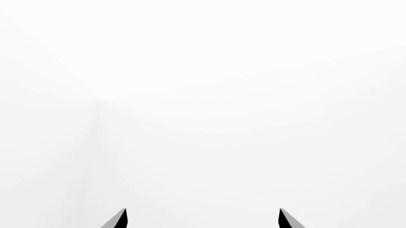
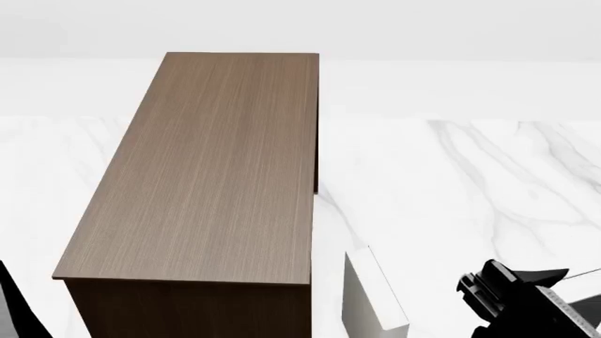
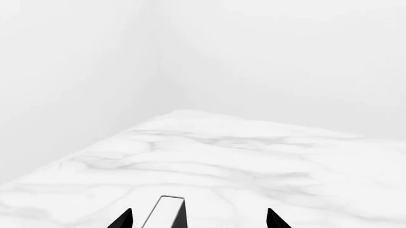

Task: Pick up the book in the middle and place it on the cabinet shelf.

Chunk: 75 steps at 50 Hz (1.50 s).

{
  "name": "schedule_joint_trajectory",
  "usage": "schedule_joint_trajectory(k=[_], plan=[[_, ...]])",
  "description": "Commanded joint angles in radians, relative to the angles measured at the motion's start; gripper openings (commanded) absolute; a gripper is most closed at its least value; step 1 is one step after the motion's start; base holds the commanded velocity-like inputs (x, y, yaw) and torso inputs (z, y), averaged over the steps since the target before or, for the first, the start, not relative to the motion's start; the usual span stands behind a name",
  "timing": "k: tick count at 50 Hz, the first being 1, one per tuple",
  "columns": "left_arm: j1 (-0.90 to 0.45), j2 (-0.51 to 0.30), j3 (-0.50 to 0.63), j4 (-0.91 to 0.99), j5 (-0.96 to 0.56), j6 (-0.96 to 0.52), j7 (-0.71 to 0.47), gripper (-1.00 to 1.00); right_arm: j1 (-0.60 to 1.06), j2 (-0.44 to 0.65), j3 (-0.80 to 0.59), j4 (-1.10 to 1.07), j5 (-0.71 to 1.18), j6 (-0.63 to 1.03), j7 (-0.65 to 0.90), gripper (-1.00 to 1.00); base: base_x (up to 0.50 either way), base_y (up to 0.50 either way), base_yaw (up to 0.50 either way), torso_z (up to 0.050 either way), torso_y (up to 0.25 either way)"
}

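Note:
The cabinet shelf [image 2: 207,169] is a large dark brown wood-grain box with a long flat bare top, left of centre in the head view. A book [image 2: 374,296] stands on the marble floor by the cabinet's near right corner. It looks pale grey with a white edge there. In the right wrist view the book [image 3: 166,213] shows a white page edge and a dark cover side. My right gripper [image 3: 199,219] is open and empty, short of the book, which sits near one fingertip. My left gripper [image 1: 203,219] is open and empty, facing blank white.
White marble floor [image 2: 469,183] spreads right of and behind the cabinet. My right arm [image 2: 516,299] is at the lower right of the head view, and a dark part of my left arm [image 2: 13,310] at the lower left. White walls [image 3: 285,61] enclose the room.

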Motion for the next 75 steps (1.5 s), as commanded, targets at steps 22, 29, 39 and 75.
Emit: schedule_joint_trajectory(k=[22, 29, 39, 75], plan=[[-0.003, 0.008, -0.015, -0.001, -0.001, -0.003, 0.011, 1.00, -0.005, 0.007, -0.043, 0.040, 0.022, -0.022, -0.020, 1.00, 0.00, 0.00, 0.00, 0.000, 0.000], [-0.004, 0.005, -0.011, -0.006, -0.002, -0.002, 0.008, 1.00, 0.002, 0.009, -0.049, 0.076, 0.028, -0.034, -0.014, 1.00, 0.00, 0.00, 0.00, 0.000, 0.000], [-0.005, 0.000, -0.007, -0.004, -0.009, -0.006, 0.006, 1.00, 0.011, 0.006, -0.066, 0.130, 0.047, -0.035, -0.016, 1.00, 0.00, 0.00, 0.00, 0.000, 0.000], [-0.006, -0.013, 0.007, -0.011, -0.006, -0.005, -0.010, 1.00, 0.021, 0.020, -0.138, 0.239, 0.065, -0.088, -0.036, 1.00, 0.00, 0.00, 0.00, 0.000, 0.000]])
